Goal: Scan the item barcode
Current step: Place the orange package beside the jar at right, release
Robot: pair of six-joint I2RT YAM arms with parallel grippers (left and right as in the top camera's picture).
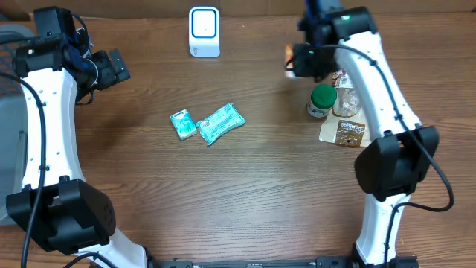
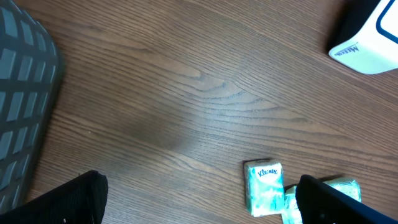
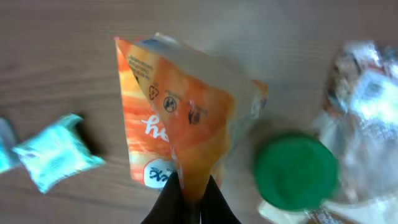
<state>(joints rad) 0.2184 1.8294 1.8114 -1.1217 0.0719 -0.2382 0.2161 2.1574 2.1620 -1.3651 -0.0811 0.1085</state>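
My right gripper [image 3: 191, 200] is shut on the lower edge of an orange snack packet [image 3: 180, 106], which hangs above the table. In the overhead view that gripper [image 1: 301, 62] is at the back right, and only a sliver of the orange packet [image 1: 288, 56] shows beside it. The white and blue barcode scanner [image 1: 204, 31] stands at the back centre, left of the packet, and its corner [image 2: 370, 37] shows in the left wrist view. My left gripper [image 1: 119, 67] hovers open at the back left, its fingers wide apart over bare wood [image 2: 199, 205].
Two teal tissue packs [image 1: 182, 123] [image 1: 221, 123] lie mid-table; one reads Kleenex [image 2: 264, 186]. A green-lidded jar [image 1: 322, 100], a clear wrapped item [image 1: 346, 93] and a brown packet [image 1: 343, 132] sit under the right arm. A grey basket [image 2: 22, 93] is at the far left.
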